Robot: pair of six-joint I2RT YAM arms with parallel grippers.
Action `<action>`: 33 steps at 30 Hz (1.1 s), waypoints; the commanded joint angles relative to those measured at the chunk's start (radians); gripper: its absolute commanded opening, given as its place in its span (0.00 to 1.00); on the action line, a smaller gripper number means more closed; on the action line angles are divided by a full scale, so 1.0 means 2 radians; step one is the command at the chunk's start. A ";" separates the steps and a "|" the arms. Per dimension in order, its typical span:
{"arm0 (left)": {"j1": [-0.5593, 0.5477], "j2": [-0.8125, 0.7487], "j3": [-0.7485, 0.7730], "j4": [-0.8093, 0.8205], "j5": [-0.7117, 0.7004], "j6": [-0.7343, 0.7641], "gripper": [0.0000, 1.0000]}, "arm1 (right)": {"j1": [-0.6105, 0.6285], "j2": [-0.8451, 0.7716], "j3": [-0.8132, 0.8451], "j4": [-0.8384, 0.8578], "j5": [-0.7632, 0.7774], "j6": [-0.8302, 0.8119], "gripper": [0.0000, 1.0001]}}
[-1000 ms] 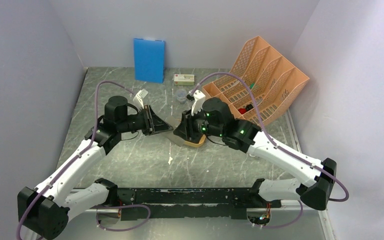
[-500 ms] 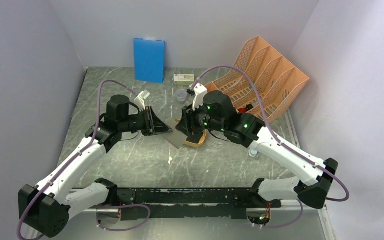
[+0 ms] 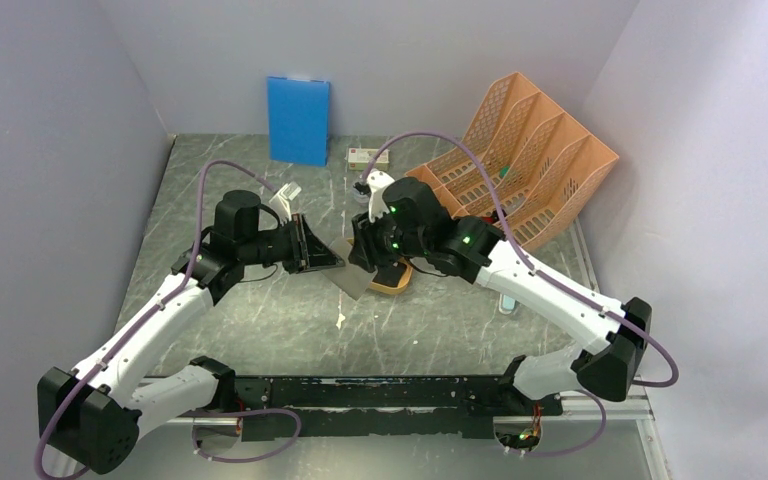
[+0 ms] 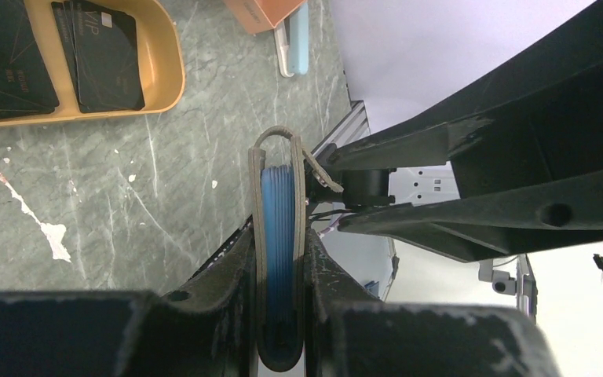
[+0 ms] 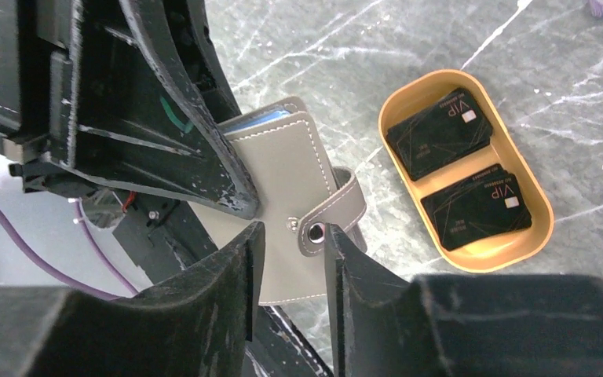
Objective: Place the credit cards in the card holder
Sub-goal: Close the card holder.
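My left gripper (image 3: pixel 325 258) is shut on the card holder (image 3: pixel 353 272), a grey case held off the table. The left wrist view shows the card holder (image 4: pixel 279 236) edge-on between the left gripper's (image 4: pixel 279 239) fingers, its blue pockets showing. My right gripper (image 5: pixel 293 232) stands open just over the card holder (image 5: pixel 290 169), its right finger next to the snap strap (image 5: pixel 338 212). In the top view the right gripper (image 3: pixel 362 255) faces the left one. Two stacks of black credit cards (image 5: pixel 440 133) (image 5: pixel 480 206) lie in the yellow tray (image 5: pixel 471 263); the credit cards (image 4: pixel 108 55) show in the left wrist view too.
The yellow tray (image 3: pixel 397 285) sits under the right wrist. An orange file rack (image 3: pixel 520 160) fills the back right. A blue board (image 3: pixel 298 120) leans on the back wall, with a small box (image 3: pixel 368 156) and a small cup (image 3: pixel 362 190) near it.
The right arm has turned its gripper a little at the card holder's strap side. The left arm and the holder have stayed put.
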State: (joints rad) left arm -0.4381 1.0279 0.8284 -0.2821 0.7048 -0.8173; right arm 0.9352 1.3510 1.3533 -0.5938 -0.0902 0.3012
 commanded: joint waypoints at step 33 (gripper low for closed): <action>0.005 -0.009 0.021 0.010 0.023 0.002 0.05 | -0.014 -0.001 -0.002 -0.004 0.021 0.002 0.21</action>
State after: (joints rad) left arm -0.4377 1.0275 0.8425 -0.2829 0.7113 -0.8173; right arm 0.9154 1.3628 1.3552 -0.6178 -0.0555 0.3031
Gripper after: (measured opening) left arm 0.211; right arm 0.247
